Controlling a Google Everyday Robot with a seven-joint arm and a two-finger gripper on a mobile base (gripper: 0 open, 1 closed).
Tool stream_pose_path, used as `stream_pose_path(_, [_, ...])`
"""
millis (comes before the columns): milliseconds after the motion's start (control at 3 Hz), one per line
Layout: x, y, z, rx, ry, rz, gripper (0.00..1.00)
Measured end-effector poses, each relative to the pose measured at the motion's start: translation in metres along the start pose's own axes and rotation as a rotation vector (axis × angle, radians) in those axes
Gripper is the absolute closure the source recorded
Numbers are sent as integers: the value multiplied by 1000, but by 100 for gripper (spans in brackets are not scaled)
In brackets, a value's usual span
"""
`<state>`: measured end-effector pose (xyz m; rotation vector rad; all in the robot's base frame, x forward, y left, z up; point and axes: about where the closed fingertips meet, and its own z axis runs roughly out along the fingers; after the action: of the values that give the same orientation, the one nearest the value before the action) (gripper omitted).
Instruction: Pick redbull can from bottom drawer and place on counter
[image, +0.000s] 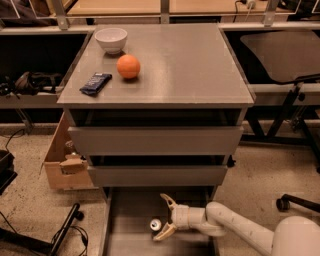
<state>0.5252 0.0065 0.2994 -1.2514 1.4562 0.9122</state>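
While gripper (161, 218) hung low in bottom drawer (129, 215), fingers stood wide — redbull can (156, 224) upright between them, at 9 o'clock of wrist, seemingly unclamped. Can likely light, thin-walled, slick — grip mid-body, gently. Counter (180, 65) lay toward 12 o'clock.

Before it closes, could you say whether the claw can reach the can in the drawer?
Probably yes: the open claw is down in the drawer, and the can lies between its spread fingers, nothing blocking.
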Motion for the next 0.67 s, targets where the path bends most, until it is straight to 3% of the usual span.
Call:
stream_pose_path(333, [20,-3,8,-53,22,-54,0])
stream_pose_path(667, [43,-3,13,-91,59,-68,0])
